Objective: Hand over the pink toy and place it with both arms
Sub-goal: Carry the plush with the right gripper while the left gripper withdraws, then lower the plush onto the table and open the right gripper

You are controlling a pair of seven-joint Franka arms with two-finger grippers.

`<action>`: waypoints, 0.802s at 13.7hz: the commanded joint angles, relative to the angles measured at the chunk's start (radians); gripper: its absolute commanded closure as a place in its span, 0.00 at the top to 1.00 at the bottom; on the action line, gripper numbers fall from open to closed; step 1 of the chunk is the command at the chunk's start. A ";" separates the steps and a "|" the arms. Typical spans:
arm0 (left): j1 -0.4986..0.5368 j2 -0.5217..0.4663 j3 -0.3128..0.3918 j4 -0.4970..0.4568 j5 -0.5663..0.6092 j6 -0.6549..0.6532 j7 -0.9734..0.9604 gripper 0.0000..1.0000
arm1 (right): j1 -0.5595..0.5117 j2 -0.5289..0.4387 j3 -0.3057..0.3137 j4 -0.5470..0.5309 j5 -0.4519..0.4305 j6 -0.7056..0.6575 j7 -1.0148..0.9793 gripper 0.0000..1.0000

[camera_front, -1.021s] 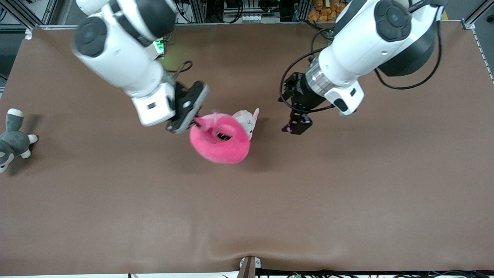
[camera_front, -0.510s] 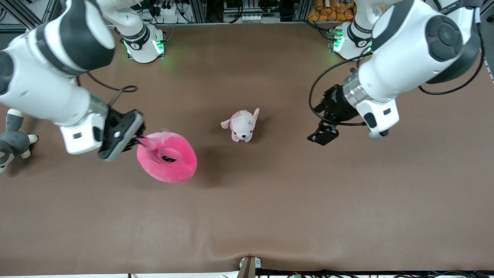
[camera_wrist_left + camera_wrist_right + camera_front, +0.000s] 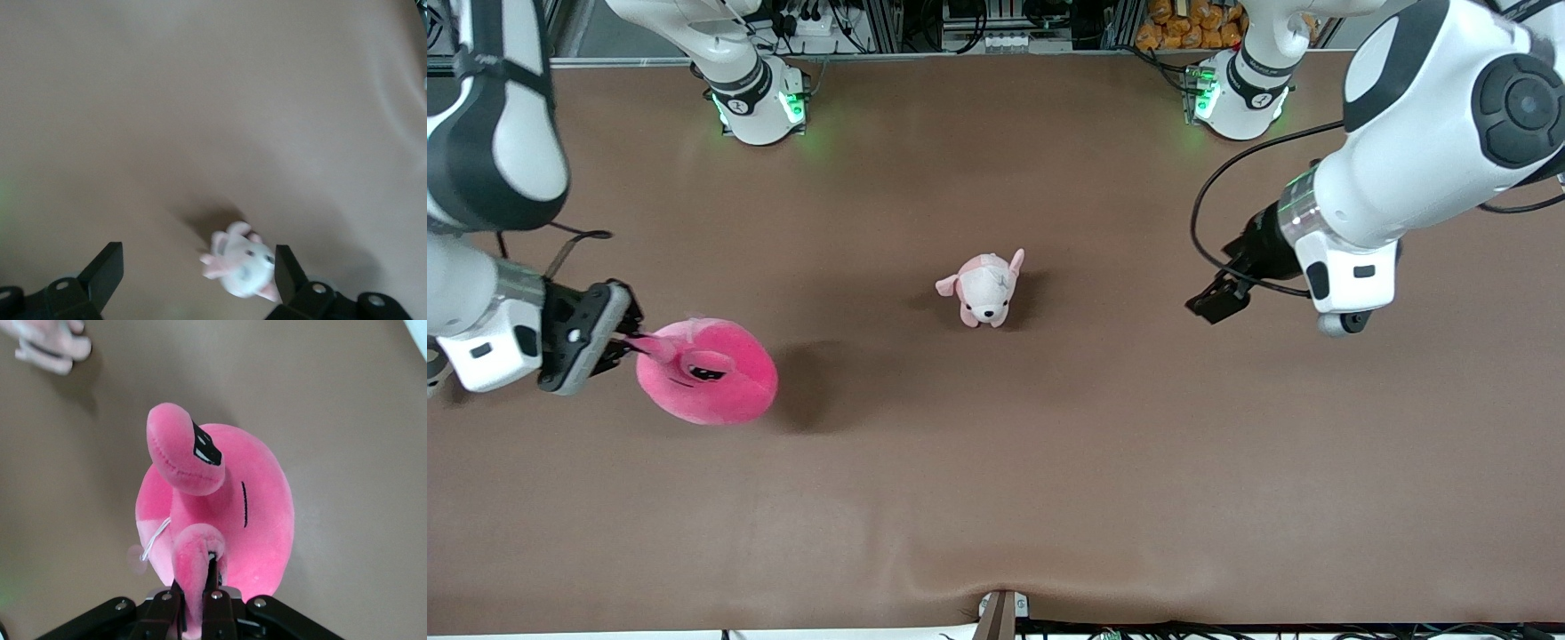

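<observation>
In the right wrist view the right gripper (image 3: 197, 603) is being cut off by the picture's edge, its fingers half buried in the pink toy (image 3: 220, 513). A pale plush (image 3: 50, 343) is showing only in part at a corner. The left gripper's (image 3: 193, 273) rear parts are running out of the left wrist view.

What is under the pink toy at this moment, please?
The pink toy, held by the right gripper, hangs over the bare brown table, where its shadow falls. The spot directly below it is covered from view.
</observation>
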 commanded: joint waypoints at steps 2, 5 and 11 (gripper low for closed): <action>0.021 -0.078 -0.001 -0.004 0.126 -0.083 0.232 1.00 | -0.110 0.065 0.024 0.002 -0.015 -0.030 -0.195 0.00; 0.089 -0.092 -0.002 -0.005 0.148 -0.123 0.409 1.00 | -0.172 0.127 0.024 0.002 -0.014 -0.103 -0.252 0.00; 0.219 -0.155 -0.002 -0.016 0.145 -0.143 0.697 1.00 | -0.242 0.229 0.026 0.002 -0.004 -0.192 -0.407 0.00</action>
